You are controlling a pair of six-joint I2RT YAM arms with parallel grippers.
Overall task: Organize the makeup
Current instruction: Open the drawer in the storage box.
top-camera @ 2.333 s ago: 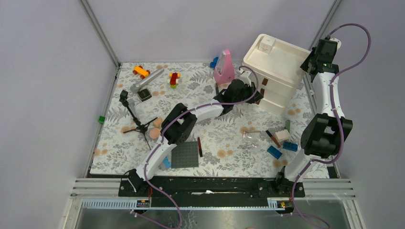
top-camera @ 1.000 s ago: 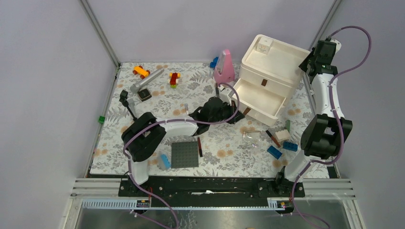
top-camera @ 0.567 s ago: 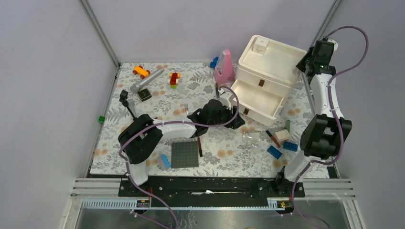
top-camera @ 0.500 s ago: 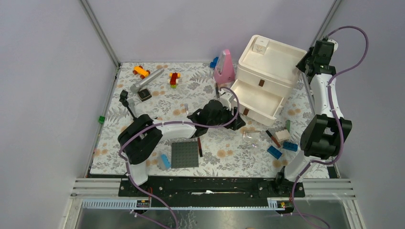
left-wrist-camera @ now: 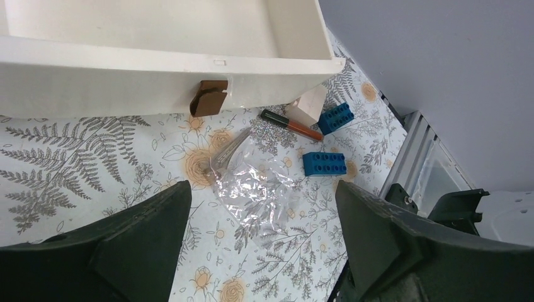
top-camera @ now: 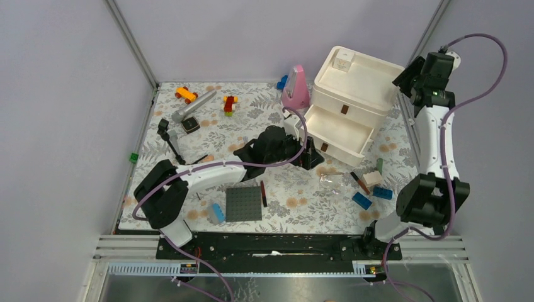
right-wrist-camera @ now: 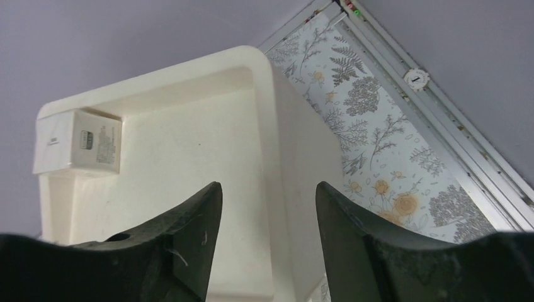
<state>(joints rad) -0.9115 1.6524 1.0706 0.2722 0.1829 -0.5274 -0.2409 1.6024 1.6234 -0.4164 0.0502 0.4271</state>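
Note:
The white drawer cabinet (top-camera: 357,85) stands at the back right with its middle drawer (left-wrist-camera: 157,38) pulled out and bare inside. My left gripper (top-camera: 307,153) hangs open just in front of the drawer's brown handle (left-wrist-camera: 208,97), holding nothing (left-wrist-camera: 262,195). A red-and-black stick (left-wrist-camera: 291,124) and a beige sponge block (left-wrist-camera: 308,107) lie on the mat right of the drawer. Another dark red stick (top-camera: 262,193) lies beside the grey plate. My right gripper (top-camera: 412,74) is open above the cabinet's right rim (right-wrist-camera: 269,189), empty.
A crumpled clear bag (left-wrist-camera: 252,189) and two blue bricks (left-wrist-camera: 323,162) lie below the drawer. A small white box (right-wrist-camera: 77,141) sits on the cabinet top. A pink cone (top-camera: 296,88), a black tripod (top-camera: 173,148), a grey studded plate (top-camera: 244,204) and toy bricks (top-camera: 230,104) are on the mat.
The drawer was pulled out. My left gripper then opened, let go of the handle and drew back to the left. My right gripper opened and moved up a little above the cabinet's right rim.

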